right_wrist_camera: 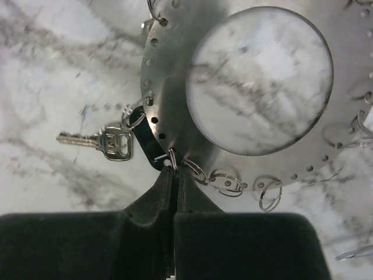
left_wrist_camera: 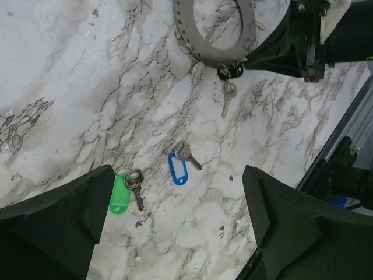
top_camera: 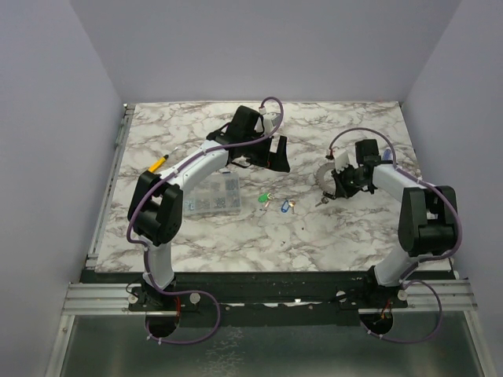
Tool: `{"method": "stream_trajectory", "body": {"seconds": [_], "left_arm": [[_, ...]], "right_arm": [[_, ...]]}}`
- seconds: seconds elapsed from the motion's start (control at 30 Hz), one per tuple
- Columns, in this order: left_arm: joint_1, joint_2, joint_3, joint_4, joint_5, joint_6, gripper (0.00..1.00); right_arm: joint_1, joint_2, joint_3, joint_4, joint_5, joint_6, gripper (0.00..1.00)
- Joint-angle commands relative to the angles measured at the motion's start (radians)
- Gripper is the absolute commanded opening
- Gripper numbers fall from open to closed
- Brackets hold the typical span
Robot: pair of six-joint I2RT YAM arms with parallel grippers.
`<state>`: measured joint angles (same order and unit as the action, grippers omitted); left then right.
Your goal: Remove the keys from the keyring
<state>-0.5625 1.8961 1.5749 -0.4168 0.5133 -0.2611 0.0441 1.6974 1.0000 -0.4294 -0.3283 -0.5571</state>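
Observation:
The keyring [top_camera: 324,174] is a flat grey metal disc with a wide hole, lying on the marble table at the right. My right gripper [top_camera: 333,187] is shut at its near edge; in the right wrist view the gripper [right_wrist_camera: 174,170] pinches a small split ring on the rim of the keyring [right_wrist_camera: 175,76]. A plain silver key [right_wrist_camera: 108,142] and a black tag [right_wrist_camera: 141,135] hang there. A silver key [left_wrist_camera: 119,192] with a green tag and a silver key [left_wrist_camera: 178,167] with a blue tag lie loose on the table. My left gripper [left_wrist_camera: 176,188] is open and empty above them.
A clear compartment box [top_camera: 214,196] sits left of the loose keys. A yellow item [top_camera: 159,163] lies at the far left. Several empty split rings [right_wrist_camera: 269,192] hang on the keyring's rim. The table's front edge has a black rail [top_camera: 267,279].

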Motion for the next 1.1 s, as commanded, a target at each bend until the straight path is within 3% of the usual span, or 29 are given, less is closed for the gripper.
{"method": "stream_trajectory", "body": {"seconds": [0.0,0.43,0.57,0.7,0.9,1.07], "left_arm": [[0.018,-0.057,0.003,0.012,0.011,0.012,0.99],[0.074,-0.106,0.007,-0.017,0.013,0.026,0.99],[0.083,-0.112,0.008,-0.042,0.009,0.034,0.99],[0.106,-0.131,0.010,-0.080,0.006,0.055,0.99],[0.174,-0.189,0.019,-0.167,-0.027,0.104,0.99],[0.263,-0.197,0.128,-0.360,-0.060,0.251,0.99]], "right_arm": [[0.025,-0.055,-0.115,-0.216,-0.004,-0.053,0.01],[0.115,-0.177,-0.206,-0.348,-0.086,-0.074,0.03],[0.115,-0.192,-0.158,-0.366,-0.112,-0.037,0.36],[0.115,-0.247,-0.090,-0.373,-0.120,0.027,0.59],[0.093,-0.301,0.039,-0.366,-0.132,0.101,0.83],[0.026,-0.357,0.139,-0.294,-0.162,0.155,0.99]]}}
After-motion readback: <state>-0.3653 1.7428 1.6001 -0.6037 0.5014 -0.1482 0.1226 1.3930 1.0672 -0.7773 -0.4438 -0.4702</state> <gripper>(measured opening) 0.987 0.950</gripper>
